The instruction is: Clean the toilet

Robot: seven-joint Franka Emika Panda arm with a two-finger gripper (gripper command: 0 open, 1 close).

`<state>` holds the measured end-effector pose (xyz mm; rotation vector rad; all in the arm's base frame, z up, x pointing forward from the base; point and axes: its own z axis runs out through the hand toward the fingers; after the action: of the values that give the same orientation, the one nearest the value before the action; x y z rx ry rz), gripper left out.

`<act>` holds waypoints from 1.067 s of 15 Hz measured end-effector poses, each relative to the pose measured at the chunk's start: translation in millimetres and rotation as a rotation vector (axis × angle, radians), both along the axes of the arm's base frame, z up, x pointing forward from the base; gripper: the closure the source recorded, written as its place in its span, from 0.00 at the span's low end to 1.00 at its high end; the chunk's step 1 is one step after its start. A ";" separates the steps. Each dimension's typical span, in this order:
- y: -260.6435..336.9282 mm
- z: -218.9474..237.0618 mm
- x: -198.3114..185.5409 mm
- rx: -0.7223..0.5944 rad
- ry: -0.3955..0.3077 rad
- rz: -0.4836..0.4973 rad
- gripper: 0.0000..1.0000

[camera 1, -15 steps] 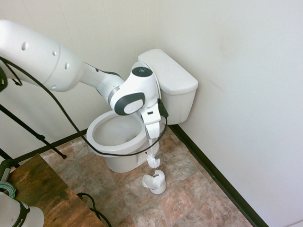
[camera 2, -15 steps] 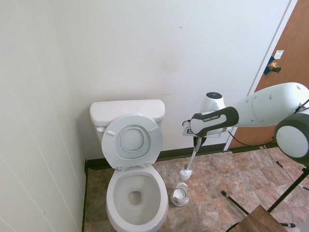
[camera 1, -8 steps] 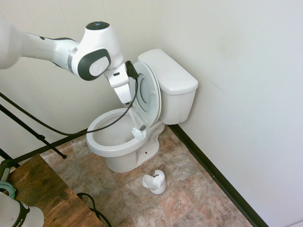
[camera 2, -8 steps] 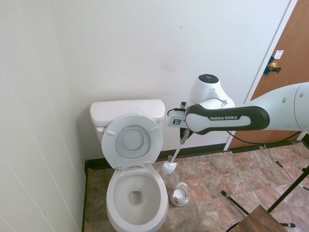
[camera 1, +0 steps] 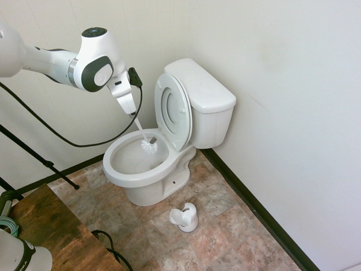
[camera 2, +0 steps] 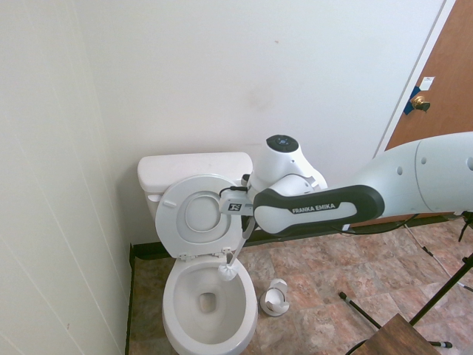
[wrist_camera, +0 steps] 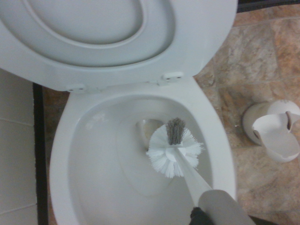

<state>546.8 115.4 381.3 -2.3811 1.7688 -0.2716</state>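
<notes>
Wrist view looks straight down into the large white ceramic toilet (wrist_camera: 61,154), where one white bristle-headed toilet brush (wrist_camera: 174,152) hangs over the oval bowl, its head above the drain opening and its long white handle rising back towards me. My gripper (camera 1: 128,104) has its jaws clamped on the top of that handle; from the first exterior view the brush slants down from my fingers, its head (camera 1: 149,145) level with the rim and over the rear part of the bowl. Whether the bristles touch the ceramic I cannot tell.

That toilet (camera 1: 148,169) stands in the corner of the room, tank (camera 1: 204,96) against the back wall, one ring seat and lid (camera 1: 172,110) raised upright against the tank. From the second exterior view my arm (camera 2: 318,211) crosses in front of the raised lid (camera 2: 198,216) and hides part of its edge.

On the brown stone-patterned tile floor (camera 1: 225,226), just beside the base of the toilet, sits one small white plastic brush holder (camera 1: 185,217), with nothing in it; the wrist view shows it too (wrist_camera: 276,136). One dark wooden table corner (camera 1: 51,231) sits near the first exterior camera, well apart from the bowl. One brown door with a brass knob (camera 2: 420,102) shows at the far side of the second exterior view. A black baseboard (camera 1: 254,212) runs along the foot of the walls.
</notes>
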 end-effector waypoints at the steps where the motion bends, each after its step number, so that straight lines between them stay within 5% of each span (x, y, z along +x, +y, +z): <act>1: 12.3 -6.8 1.1 0.005 -0.005 0.000 1.00; 16: 80.5 -122.1 64.7 -0.047 0.024 -0.052 1.00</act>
<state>611.5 195.9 259.2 -2.3816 1.8575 -0.2961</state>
